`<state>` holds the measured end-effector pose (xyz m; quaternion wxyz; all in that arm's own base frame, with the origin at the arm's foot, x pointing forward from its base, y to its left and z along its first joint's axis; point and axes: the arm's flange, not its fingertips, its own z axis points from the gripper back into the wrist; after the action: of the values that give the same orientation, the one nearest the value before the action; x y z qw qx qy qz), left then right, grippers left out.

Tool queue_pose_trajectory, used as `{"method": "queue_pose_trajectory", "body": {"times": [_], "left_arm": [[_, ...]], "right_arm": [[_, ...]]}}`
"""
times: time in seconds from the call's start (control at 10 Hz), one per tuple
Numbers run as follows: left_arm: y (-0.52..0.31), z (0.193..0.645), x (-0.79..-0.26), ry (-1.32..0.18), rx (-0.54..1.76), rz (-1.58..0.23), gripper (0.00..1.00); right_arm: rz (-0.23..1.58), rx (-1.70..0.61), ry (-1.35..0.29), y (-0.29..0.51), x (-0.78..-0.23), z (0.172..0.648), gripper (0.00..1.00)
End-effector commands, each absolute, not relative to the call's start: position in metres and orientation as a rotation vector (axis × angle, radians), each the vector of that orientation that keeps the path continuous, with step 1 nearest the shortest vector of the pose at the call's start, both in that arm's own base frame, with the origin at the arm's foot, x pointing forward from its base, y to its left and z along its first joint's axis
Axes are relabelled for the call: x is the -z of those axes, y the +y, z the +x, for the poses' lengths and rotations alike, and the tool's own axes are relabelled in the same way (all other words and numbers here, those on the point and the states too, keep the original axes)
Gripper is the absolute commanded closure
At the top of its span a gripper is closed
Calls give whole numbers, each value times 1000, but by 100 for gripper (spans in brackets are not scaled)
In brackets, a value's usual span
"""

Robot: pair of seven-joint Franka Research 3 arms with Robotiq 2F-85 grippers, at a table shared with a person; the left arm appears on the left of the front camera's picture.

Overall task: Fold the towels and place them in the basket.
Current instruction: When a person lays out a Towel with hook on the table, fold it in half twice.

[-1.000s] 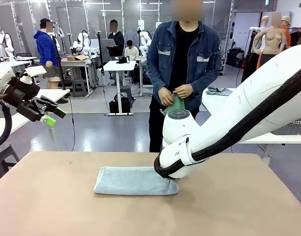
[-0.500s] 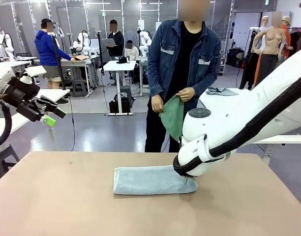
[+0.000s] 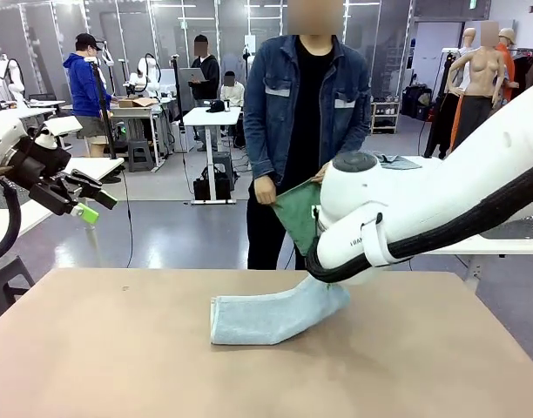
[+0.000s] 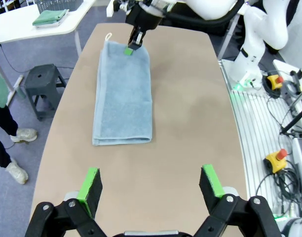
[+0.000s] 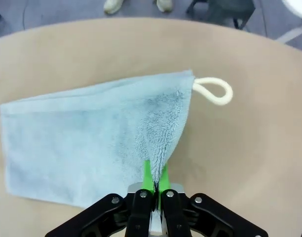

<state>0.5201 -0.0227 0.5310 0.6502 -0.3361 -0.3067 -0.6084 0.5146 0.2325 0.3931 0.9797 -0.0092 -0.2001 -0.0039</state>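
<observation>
Blue towel [image 3: 266, 318], folded into a long strip, lies near the middle of the tan table [image 3: 92, 348], its left end flat and its right end raised off the surface. The right gripper [image 5: 155, 170] is clamped tight on that raised end, its green pads pinching a ridge of terry well away from the white corner loop [image 5: 215, 91]. The left gripper [image 3: 91, 207] hangs over the table's left edge, well apart from the towel, jaws spread wide with nothing between them. At the far side a person [image 3: 306, 113] in a denim jacket holds a green towel [image 3: 297, 213] in both hands. The tabletop is plain and matt. In the left wrist view a white side table [image 4: 22, 27] beyond the far edge carries a folded greenish cloth [image 4: 51, 17] and a grey mesh basket [image 4: 59, 4], and a dark stool [image 4: 42, 84] stands on the grey floor. Behind are more white tables, other people and glass partitions.
</observation>
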Motion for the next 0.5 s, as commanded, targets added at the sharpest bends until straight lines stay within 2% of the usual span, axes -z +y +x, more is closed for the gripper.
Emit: {"method": "queue_pose_trajectory", "body": {"times": [0.0, 0.4], "left_arm": [[-22, 520, -532, -698, 1382, -763, 0], [-22, 520, -532, -698, 1382, -763, 0]], "right_arm": [[-38, 5, -428, 278, -408, 510, 100], [-20, -63, -437, 363, -415, 504, 100]]}}
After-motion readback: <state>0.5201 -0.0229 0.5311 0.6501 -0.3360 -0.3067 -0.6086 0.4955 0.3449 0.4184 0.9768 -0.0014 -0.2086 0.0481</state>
